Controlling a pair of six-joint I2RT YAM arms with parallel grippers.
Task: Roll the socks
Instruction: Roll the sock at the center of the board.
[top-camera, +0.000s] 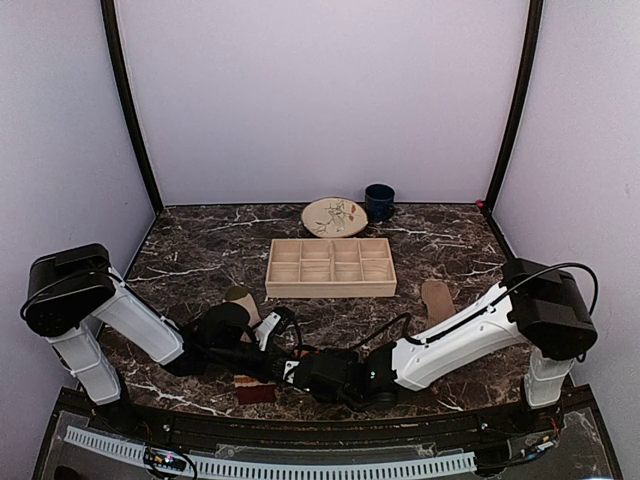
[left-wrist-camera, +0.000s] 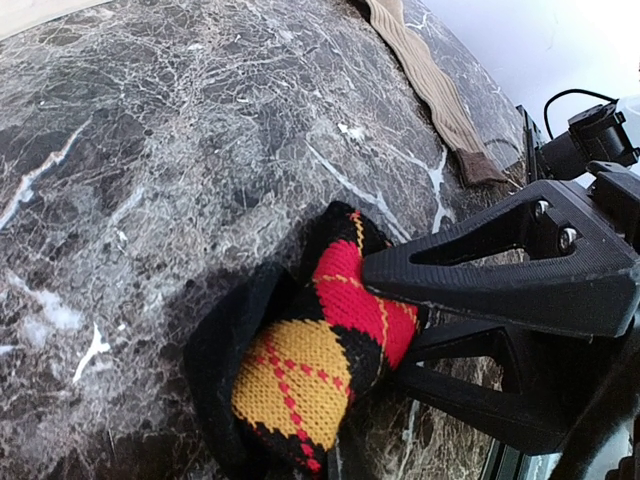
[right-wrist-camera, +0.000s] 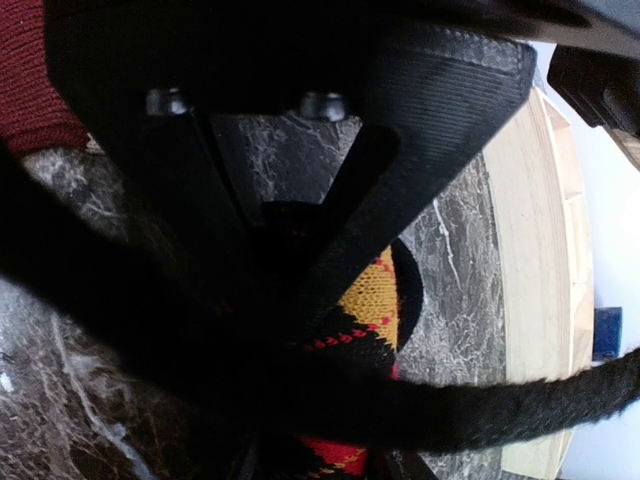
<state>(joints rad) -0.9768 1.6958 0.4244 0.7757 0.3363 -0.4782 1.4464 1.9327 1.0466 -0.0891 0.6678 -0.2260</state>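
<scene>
Clamping the bunched argyle sock (left-wrist-camera: 310, 370), the left jaws are closed on it at the near centre of the worktop (top-camera: 200, 250). Right jaws sit against the same sock; wide or narrow, cannot tell, view too dark. Tan sock (top-camera: 437, 300) lies flat right of the tray (top-camera: 330, 290). Striped sock (top-camera: 255, 393) at near edge.

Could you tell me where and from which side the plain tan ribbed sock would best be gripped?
Probably one narrow end of the tan sock, pinched from straight above: it lies flat and stretched out on the table.
</scene>
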